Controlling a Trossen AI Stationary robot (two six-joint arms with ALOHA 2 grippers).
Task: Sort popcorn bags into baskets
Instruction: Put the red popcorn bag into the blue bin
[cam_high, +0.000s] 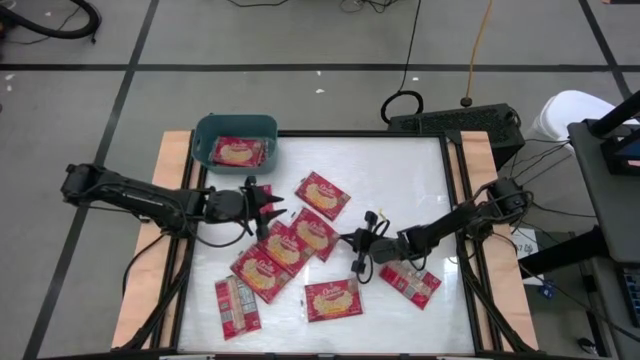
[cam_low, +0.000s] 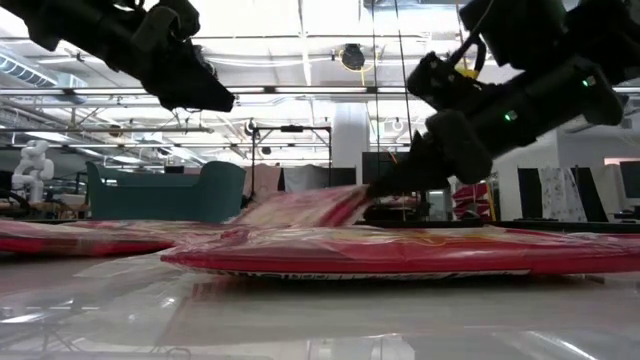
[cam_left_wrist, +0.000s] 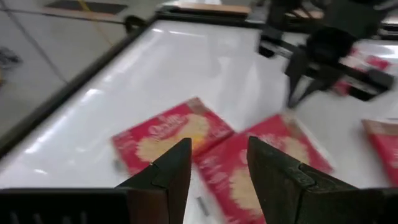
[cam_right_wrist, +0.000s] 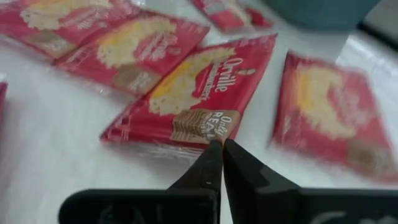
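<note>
Pinching the near edge of one popcorn bag (cam_right_wrist: 193, 93), the right gripper (cam_right_wrist: 222, 147) has its two dark fingers pressed together on the packet's rim; in the right wrist view the tips meet right at the brown label strip. In the high view this gripper (cam_high: 362, 243) sits in the middle of the table (cam_high: 420, 180), at the right end of an overlapping cluster of popcorn bags (cam_high: 285, 250). Whether the film is truly caught between the tips or merely touched, I cannot tell for sure.

The left gripper (cam_high: 268, 207) hangs over the left-centre of the table with its jaws partly spread and nothing between them; its wrist view shows two packets lying below its fingers (cam_left_wrist: 174, 168).

The teal basket (cam_high: 205, 130) stands at the far left corner and already holds at least one packet (cam_high: 237, 152). Other bags lie loose: one far of the cluster (cam_high: 322, 194), two near the front edge (cam_high: 236, 304) (cam_high: 333, 300), one on the right (cam_high: 410, 283).

The step in hand looks like the grasp of a fresh bag. The next move calls for the right gripper to open again soon, still near the middle of the table. A grip on so thin an edge could slip.
</note>
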